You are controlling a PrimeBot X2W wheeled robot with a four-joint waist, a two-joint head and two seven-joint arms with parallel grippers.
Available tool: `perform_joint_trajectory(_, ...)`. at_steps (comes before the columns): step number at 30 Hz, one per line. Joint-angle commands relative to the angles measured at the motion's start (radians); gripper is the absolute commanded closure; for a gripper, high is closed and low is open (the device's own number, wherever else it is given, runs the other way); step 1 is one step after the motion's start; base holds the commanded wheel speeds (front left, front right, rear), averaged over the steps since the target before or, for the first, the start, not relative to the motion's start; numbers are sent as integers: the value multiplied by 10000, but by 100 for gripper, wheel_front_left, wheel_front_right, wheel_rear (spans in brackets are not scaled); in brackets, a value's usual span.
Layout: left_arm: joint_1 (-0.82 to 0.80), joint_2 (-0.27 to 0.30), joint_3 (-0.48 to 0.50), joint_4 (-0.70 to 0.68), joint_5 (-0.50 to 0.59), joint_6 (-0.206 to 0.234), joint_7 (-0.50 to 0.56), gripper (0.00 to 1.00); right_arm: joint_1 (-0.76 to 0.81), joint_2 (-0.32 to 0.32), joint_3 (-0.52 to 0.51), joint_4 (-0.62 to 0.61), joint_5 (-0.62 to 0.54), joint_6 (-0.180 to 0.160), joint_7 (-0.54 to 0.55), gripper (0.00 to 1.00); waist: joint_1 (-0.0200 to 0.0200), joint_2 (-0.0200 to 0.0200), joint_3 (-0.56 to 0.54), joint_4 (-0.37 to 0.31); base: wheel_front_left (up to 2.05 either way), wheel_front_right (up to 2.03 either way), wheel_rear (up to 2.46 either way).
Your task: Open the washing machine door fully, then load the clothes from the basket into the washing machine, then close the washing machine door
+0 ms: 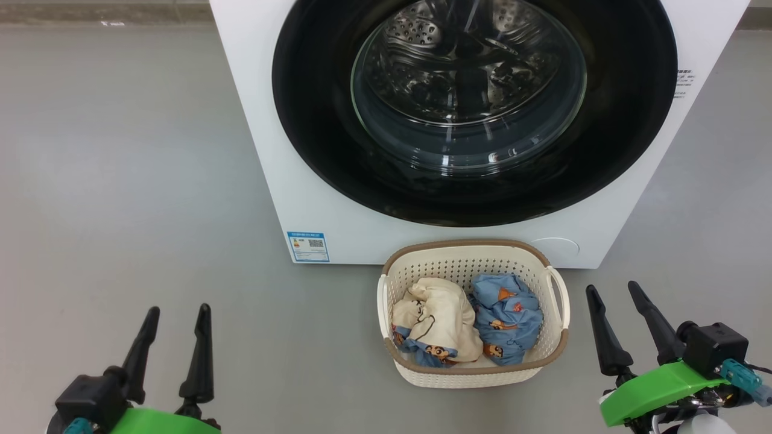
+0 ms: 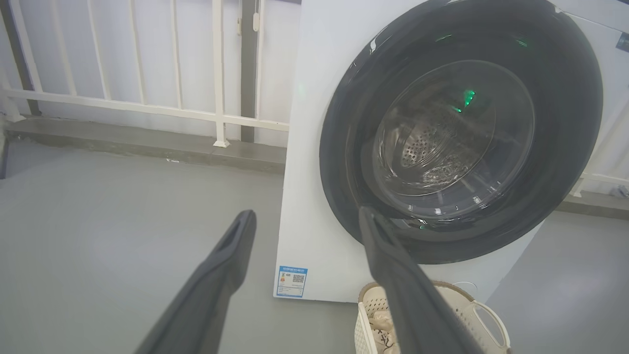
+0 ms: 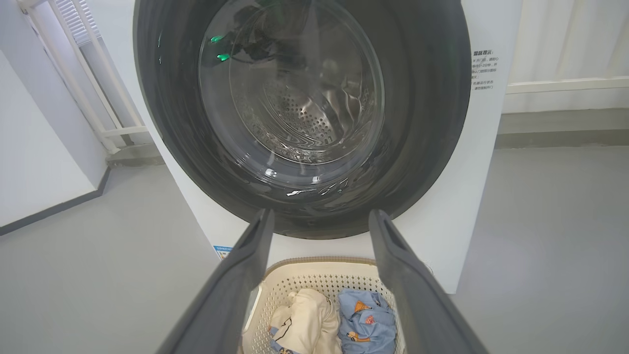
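While the washing machine door (image 1: 313,120) sits shut at upper centre, both our grippers gape empty; the right gripper (image 1: 611,288) (lower right) lies farther away than the left gripper (image 1: 179,309).

The washing machine (image 1: 253,90) is finished in white, its door (image 1: 313,126) framed in black. The basket (image 1: 476,265) is coloured cream, rimmed brown. The clothes (image 1: 446,319) are printed: cream with black-lined figures, blue with orange.

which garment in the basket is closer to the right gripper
The blue garment with orange prints: it lies in the right half of the basket, toward the right gripper, while the cream garment lies in the left half.
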Motion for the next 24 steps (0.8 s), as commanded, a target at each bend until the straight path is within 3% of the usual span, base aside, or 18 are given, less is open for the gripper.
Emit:
perform_joint_trajectory(1,-487,237,299,-164,294,-2,-136,0,-289,-177,157,-279,-272,55,-194,0,0,0,11,0,0,0,0)
perform_joint_trajectory(7,-568,237,439,11,861,-2,-312,0,-208,-129,-126,-275,-917,58,-369,0,0,0,17,0,0,0,0)
perform_joint_trajectory(24,-555,106,835,569,890,-2,-312,0,362,450,-1160,-488,-1060,58,-369,0,0,0,-222,-112,0,0,0)
